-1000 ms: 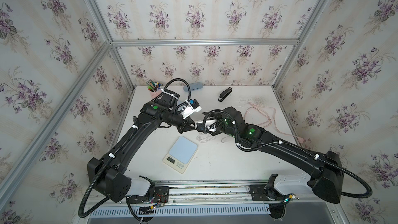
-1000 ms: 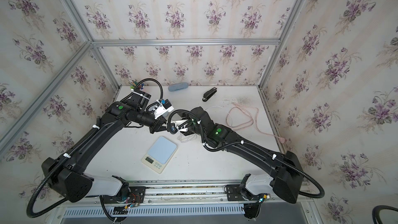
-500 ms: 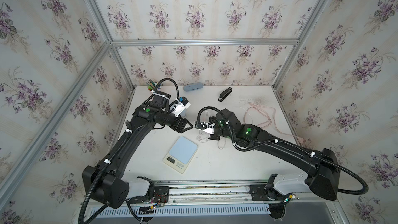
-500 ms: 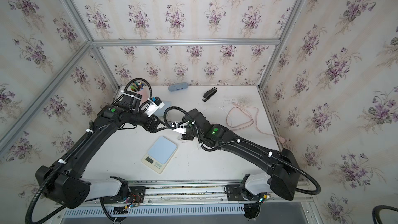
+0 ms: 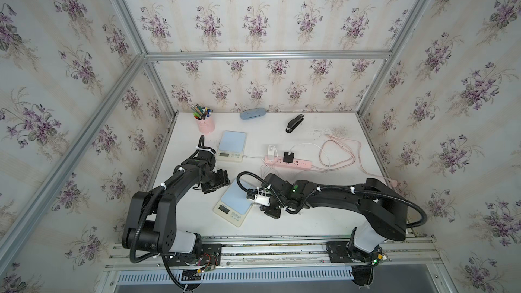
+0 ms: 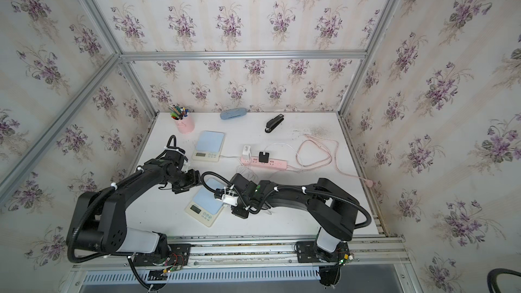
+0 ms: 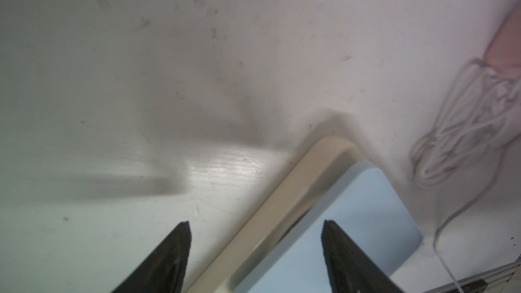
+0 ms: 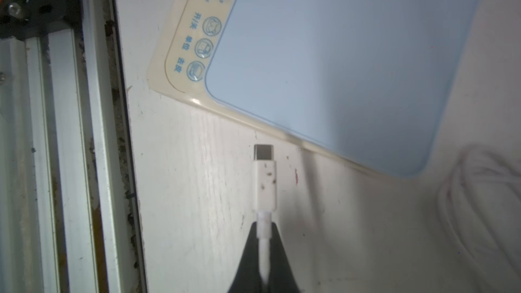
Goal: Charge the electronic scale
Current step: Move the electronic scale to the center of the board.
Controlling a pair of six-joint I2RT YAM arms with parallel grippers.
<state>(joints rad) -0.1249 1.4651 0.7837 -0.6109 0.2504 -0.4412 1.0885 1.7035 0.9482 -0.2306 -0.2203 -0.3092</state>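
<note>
The electronic scale (image 5: 235, 201) (image 6: 207, 202), cream with a pale blue platform, lies near the table's front edge. My right gripper (image 8: 264, 225) is shut on a white charging cable just behind its plug (image 8: 264, 176). The plug's metal tip points at the scale's (image 8: 338, 66) long side edge, a short gap away. My left gripper (image 7: 255, 224) (image 5: 217, 183) hangs open over the scale's far left corner (image 7: 366, 221), holding nothing. The rest of the cable lies coiled (image 7: 465, 125) beside the scale.
A second, similar scale (image 5: 231, 145) stands further back with a thin cable at its side. To its right are a pink power strip (image 5: 293, 162) with a white charger (image 5: 271, 152) and black adapter (image 5: 288, 156), and looped pink cord (image 5: 346, 153); behind it are a pen cup (image 5: 205, 124), stapler (image 5: 294, 123) and blue case (image 5: 253, 114). The metal rail (image 8: 70, 136) runs close by.
My left gripper has opened and pulled back to the left. My right gripper has shut on the cable and carried the plug forward to the near scale's side.
</note>
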